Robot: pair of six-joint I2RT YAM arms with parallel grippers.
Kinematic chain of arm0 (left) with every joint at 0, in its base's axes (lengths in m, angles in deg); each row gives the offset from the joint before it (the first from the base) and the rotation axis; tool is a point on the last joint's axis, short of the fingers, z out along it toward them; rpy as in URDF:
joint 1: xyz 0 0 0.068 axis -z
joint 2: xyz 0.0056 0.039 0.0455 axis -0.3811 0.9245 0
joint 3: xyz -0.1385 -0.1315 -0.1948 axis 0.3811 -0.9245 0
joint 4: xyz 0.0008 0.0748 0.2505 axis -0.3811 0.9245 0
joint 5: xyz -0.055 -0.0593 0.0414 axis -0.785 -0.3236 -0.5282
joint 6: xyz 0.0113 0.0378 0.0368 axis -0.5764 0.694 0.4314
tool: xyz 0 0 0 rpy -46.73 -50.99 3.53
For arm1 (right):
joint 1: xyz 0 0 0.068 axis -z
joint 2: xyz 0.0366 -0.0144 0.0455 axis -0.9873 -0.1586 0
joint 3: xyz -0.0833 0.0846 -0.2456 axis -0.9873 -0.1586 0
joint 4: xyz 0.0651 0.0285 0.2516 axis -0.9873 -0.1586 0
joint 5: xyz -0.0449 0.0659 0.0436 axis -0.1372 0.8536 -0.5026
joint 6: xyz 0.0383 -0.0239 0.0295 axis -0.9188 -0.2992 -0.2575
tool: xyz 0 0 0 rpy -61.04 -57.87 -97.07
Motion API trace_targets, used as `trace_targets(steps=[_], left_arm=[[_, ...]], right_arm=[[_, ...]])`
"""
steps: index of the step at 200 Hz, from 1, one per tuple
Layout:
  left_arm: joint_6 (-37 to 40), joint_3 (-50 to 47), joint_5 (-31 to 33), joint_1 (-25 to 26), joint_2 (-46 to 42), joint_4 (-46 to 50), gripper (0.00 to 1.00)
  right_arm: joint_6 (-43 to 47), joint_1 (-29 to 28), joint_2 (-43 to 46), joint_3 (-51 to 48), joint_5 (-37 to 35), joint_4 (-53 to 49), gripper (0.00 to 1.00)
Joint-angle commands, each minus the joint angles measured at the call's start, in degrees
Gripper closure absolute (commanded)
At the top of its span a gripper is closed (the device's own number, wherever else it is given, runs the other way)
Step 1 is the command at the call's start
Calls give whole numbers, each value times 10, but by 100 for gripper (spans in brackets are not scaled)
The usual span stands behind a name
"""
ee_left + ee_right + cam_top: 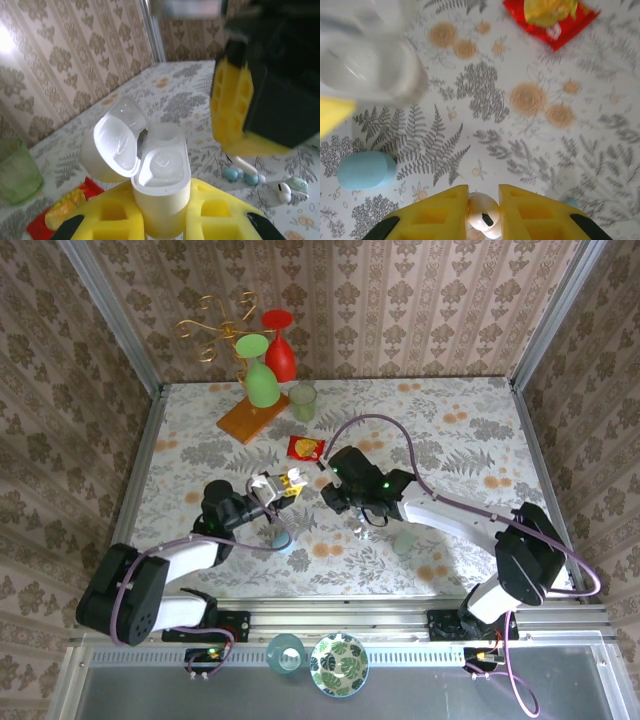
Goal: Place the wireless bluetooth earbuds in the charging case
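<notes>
My left gripper (162, 216) clamps the charging case (160, 172), lid open; just beside the case my right gripper (483, 196) pinches one earbud (483, 216), fingers nearly closed.

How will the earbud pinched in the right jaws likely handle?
The earbud looks smooth, rounded and glossy, so it may slip or twist in the pinch. It is tiny between the yellow fingers, so probably very light, and likely to roll if dropped.

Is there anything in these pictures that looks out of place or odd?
I see nothing spilled or broken. One white earbud lies loose on the table, away from the open case that the left gripper holds. The right gripper pinches a second earbud, not yet in the case.
</notes>
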Motion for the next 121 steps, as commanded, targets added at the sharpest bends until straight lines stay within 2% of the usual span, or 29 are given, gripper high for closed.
trace_targets(steps=[1, 35, 59, 113, 121], left_arm=[[-19, 28, 64, 13, -33, 127, 100], [-52, 26, 55, 13, -49, 135, 100], [-78, 42, 14, 34, -44, 147, 100], [-154, 89, 5, 35, -14, 161, 100], [-159, 91, -13, 35, -13, 160, 100]], right_arm=[[60, 0, 22, 28, -35, 28, 79], [73, 0, 42, 32, -10, 57, 79], [71, -1, 52, 32, 16, 91, 79], [71, -1, 32, 54, 31, 132, 79], [73, -1, 30, 55, 31, 132, 79]])
